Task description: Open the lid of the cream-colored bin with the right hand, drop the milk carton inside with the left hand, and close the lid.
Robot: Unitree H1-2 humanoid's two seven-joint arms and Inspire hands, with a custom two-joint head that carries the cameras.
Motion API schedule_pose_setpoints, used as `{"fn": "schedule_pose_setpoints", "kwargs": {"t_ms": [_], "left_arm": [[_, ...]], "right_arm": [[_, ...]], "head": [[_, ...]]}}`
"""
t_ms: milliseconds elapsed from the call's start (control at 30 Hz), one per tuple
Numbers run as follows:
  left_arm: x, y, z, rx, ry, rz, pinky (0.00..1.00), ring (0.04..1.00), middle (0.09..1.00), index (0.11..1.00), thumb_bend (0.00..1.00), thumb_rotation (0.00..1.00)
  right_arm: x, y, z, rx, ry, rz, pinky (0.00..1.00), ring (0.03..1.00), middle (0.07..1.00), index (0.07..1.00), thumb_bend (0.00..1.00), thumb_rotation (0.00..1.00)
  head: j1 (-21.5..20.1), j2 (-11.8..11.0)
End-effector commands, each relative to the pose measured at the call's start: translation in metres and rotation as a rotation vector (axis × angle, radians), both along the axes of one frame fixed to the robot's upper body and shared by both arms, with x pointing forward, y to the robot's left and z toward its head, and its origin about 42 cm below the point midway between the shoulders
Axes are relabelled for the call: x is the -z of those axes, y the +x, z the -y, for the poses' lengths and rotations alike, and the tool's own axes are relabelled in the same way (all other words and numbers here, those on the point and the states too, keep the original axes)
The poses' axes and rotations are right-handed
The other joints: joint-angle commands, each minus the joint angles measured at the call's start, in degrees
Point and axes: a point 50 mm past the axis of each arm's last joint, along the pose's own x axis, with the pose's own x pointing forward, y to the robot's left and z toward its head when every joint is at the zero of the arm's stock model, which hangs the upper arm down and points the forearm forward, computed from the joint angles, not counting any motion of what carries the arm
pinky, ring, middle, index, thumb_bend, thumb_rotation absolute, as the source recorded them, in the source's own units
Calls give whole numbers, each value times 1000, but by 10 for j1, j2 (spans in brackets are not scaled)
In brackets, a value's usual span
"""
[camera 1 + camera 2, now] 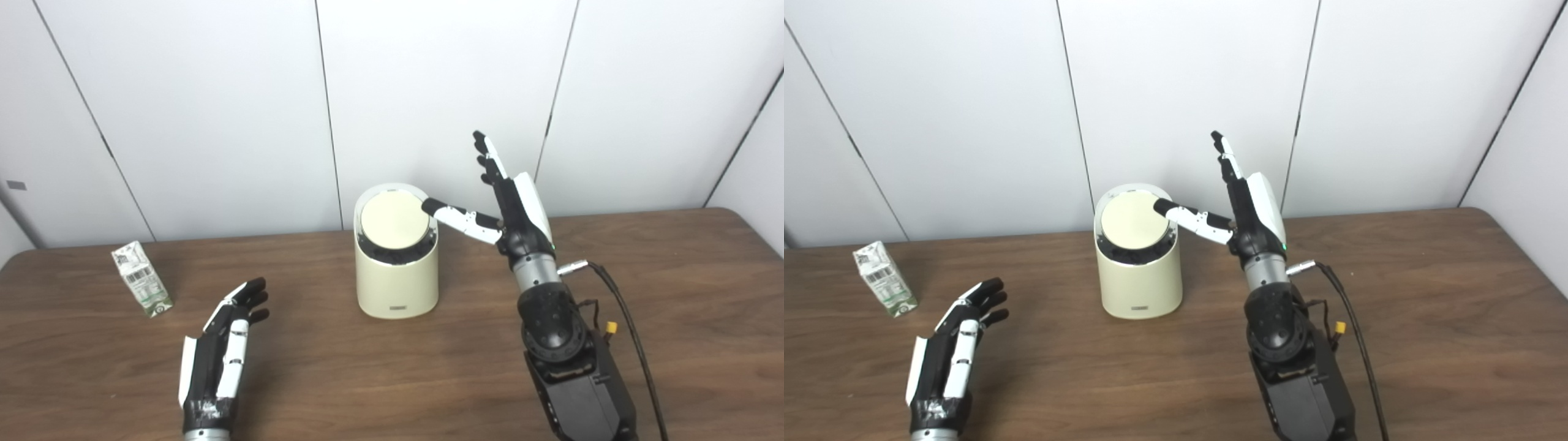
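The cream-colored bin (397,283) stands at the middle of the table, its round lid (393,222) tilted toward me with a dark gap showing below its near edge. My right hand (511,205) is raised just right of the bin, open, fingers pointing up, with its thumb tip above the lid's right rim. A small green-and-white milk carton (141,278) stands upright at the far left. My left hand (223,346) hovers open over the table, right of and nearer than the carton, holding nothing.
The brown wooden table (674,318) reaches a white panelled wall behind the bin. A black cable (625,318) runs along my right forearm. The table's rounded right corner lies at the far right.
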Motion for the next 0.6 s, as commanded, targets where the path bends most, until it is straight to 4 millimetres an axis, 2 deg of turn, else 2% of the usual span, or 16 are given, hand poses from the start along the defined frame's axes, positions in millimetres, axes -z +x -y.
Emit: {"fn": "schedule_pose_setpoints", "kwargs": {"t_ms": [0, 133, 267, 400, 567], "left_arm": [[6, -2, 1, 2, 2, -1, 772, 828, 844, 826, 185, 808], [6, -2, 3, 2, 11, -3, 772, 829, 845, 825, 189, 801], [6, -1, 4, 2, 14, -2, 778, 831, 844, 825, 184, 803], [5, -1, 5, 0, -9, 1, 776, 827, 842, 820, 179, 766], [4, -1, 7, -4, 7, 1, 774, 829, 843, 823, 177, 799]], "right_arm": [[-26, 7, -9, 15, -4, 85, 976, 999, 956, 1000, 815, 450], [-28, 12, -18, 41, -37, 101, 984, 1000, 993, 1000, 839, 382], [-28, 15, -23, 48, -57, 105, 965, 1000, 1000, 1000, 850, 352], [-28, 19, -28, 73, -118, 77, 992, 1000, 1000, 1000, 867, 341], [-28, 22, -32, 87, -159, 61, 1000, 1000, 1000, 1000, 900, 297]], "head": [[0, 0], [1, 0], [3, 1], [3, 2], [4, 2]]}}
